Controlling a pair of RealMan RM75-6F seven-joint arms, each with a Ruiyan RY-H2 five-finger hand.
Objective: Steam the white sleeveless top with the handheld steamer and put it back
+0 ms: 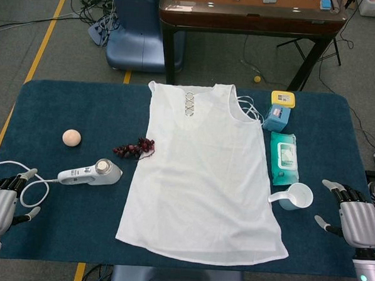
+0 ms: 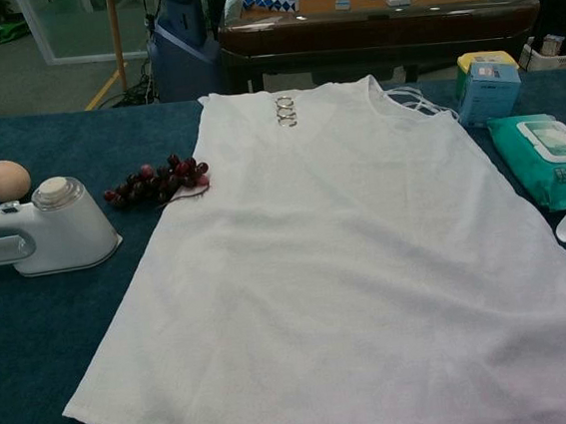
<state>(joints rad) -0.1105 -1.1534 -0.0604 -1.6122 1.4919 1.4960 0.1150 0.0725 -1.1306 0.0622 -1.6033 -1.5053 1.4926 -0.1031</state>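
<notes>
A table covered in dark blue felt-like cloth [image 1: 57,222] fills the scene, and the white sleeveless fabric top [image 1: 201,173] lies flat on its middle, neckline toward the far edge, with a column of small silver metal rings [image 1: 189,103] at the neck opening. To the top's right, near the right edge of the table, rests a teal soft pack of wet wipes [image 1: 283,158], and beyond it a small light-blue box with a yellow box behind it. Just beside the hem's right side sits a pale blue plastic scoop cup [image 1: 293,197]. Left of the top, the white handheld steamer [image 1: 91,172] lies on its side, its white cord [image 1: 23,188] looping toward the left edge. A bunch of dark red grapes [image 1: 133,148] touches the top's left edge, and a round beige ball [image 1: 71,137] sits further left. The left hand [image 1: 2,203] hovers at the near left corner, fingers apart and holding nothing; the right hand [image 1: 354,215] at the near right corner is likewise released.
</notes>
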